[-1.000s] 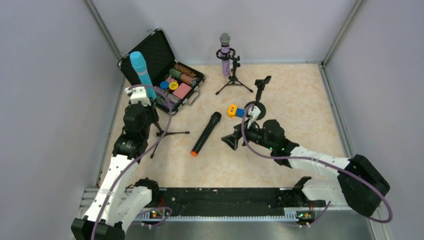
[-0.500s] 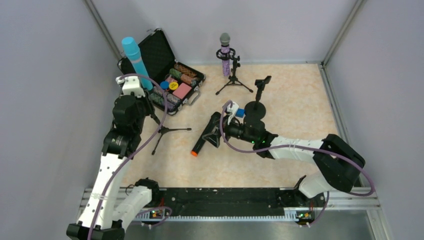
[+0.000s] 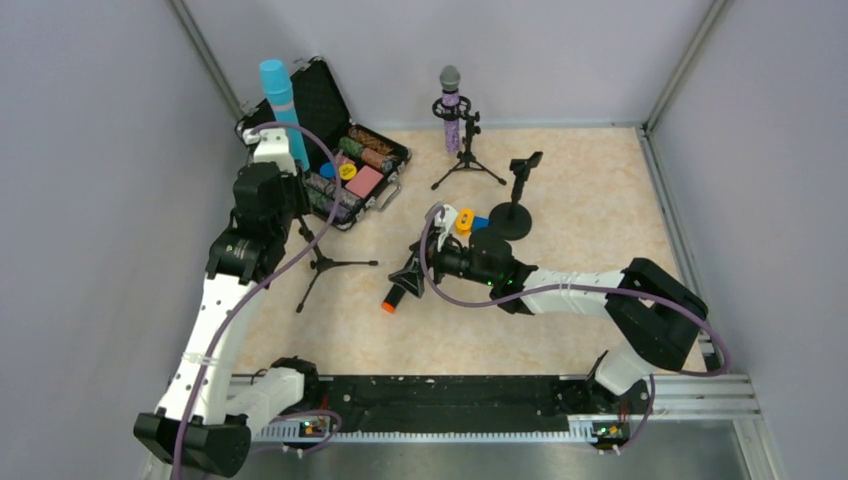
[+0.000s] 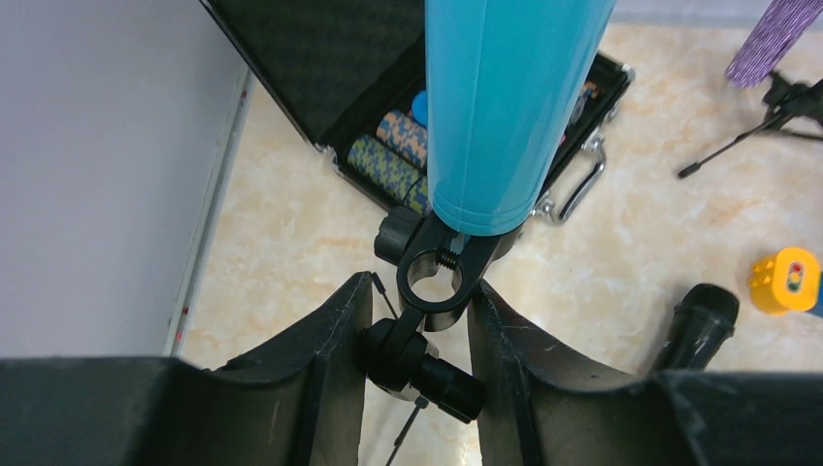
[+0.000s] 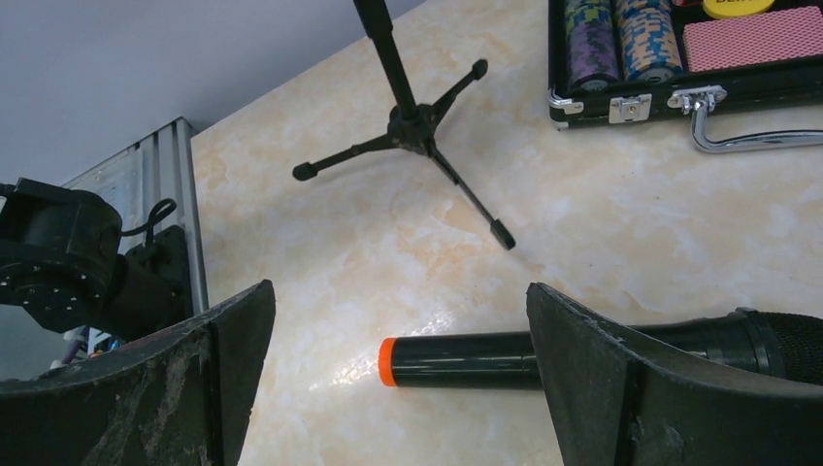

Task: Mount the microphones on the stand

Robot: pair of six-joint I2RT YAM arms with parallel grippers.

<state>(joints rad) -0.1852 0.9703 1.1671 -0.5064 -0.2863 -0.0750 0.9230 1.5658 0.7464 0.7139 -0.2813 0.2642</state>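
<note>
Just in front of the open chip case (image 3: 318,102), a tripod stand (image 3: 330,264) is gripped at its upper joint by the left gripper (image 4: 419,288), whose fingers are pressed in on the black knuckle. The light-blue microphone (image 3: 279,112) is seen upright at the top of that stand, rising beside the case's left edge (whether it sits in the clip ring cannot be told). In front of the case and to its right, the black microphone (image 5: 466,359) is shown lying flat on the table (image 3: 600,170). The right gripper (image 5: 398,291) is held over it with fingers spread wide, the orange end showing between them. To the right of the case, by the back wall, the purple microphone (image 3: 451,115) is held upright in a small tripod (image 3: 467,165). A round-base stand (image 3: 513,215) is seen further right.
</note>
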